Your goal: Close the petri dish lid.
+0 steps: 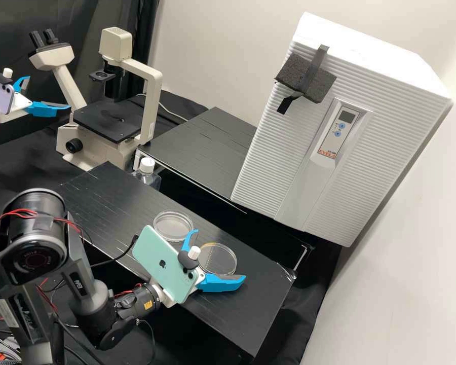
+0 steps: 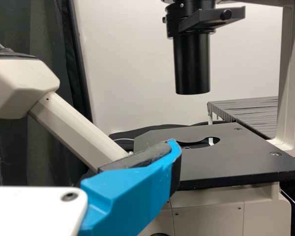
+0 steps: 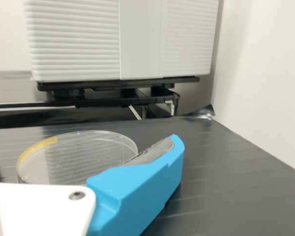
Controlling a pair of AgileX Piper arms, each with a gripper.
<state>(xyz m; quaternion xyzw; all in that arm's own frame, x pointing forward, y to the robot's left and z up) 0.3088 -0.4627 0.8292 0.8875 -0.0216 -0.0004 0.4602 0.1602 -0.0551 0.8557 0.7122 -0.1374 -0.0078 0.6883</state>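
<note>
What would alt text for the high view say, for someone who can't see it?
A robot arm holds its open blue tool at a clear round dish on a black bench, with a second dish nearby. Another open tool hangs by a microscope; a big white box stands behind the dishes.

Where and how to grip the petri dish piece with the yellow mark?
Probably by its side wall, at two opposite points, coming in low and level from the right gripper's side. The dish piece is round, shallow and flat on the bench; those open fingers point its way.
</note>
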